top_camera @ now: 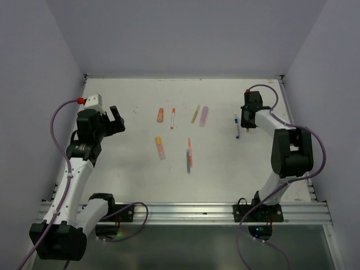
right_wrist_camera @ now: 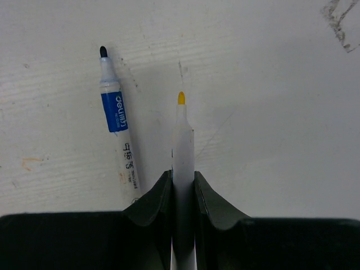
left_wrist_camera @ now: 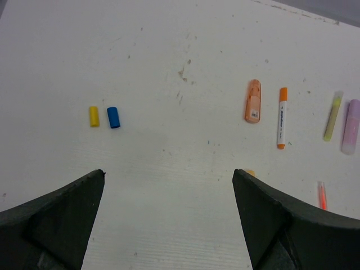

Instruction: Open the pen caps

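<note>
Two loose caps, yellow (left_wrist_camera: 94, 116) and blue (left_wrist_camera: 113, 117), lie side by side at 11 o'clock of our left end effector (left_wrist_camera: 169, 171). Its jaws stand wide apart and empty above the bench (left_wrist_camera: 169, 67). Our right end effector (right_wrist_camera: 183, 177) is clamped on a white pen (right_wrist_camera: 183, 135), its yellow tip bare and pointing to 12 o'clock. A blue-labelled pen (right_wrist_camera: 117, 140) lies uncapped just beside it at 10 o'clock. Our left arm is bent up near the 9 o'clock edge, and our right arm reaches toward 2 o'clock close to the right edge. Other pens (top_camera: 172, 118) lie mid-bench, with bare bench between them and each arm.

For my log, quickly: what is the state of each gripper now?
Left gripper: open, holding nothing.
Right gripper: closed on the yellow-tipped white pen.
</note>
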You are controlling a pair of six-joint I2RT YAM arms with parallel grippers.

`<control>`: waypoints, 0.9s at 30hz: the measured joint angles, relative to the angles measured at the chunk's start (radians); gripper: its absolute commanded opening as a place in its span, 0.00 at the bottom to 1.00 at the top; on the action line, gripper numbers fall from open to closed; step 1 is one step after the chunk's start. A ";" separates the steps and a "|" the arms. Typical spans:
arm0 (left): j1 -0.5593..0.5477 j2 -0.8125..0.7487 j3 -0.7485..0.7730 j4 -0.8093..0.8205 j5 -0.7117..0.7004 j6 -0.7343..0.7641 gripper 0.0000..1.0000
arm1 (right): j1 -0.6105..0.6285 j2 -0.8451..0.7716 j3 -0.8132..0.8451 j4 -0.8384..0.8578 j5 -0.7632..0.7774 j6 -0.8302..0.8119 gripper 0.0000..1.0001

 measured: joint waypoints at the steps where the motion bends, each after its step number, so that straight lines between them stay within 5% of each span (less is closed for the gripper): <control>1: 0.000 0.000 0.000 0.001 -0.001 0.000 0.99 | -0.006 0.013 0.002 0.000 -0.012 -0.011 0.06; 19: 0.000 0.013 0.000 0.000 -0.016 0.003 0.99 | -0.033 0.172 0.098 0.001 -0.129 -0.101 0.15; 27: 0.000 0.014 0.000 0.001 -0.018 0.004 0.99 | -0.035 0.175 0.100 0.006 -0.133 -0.104 0.29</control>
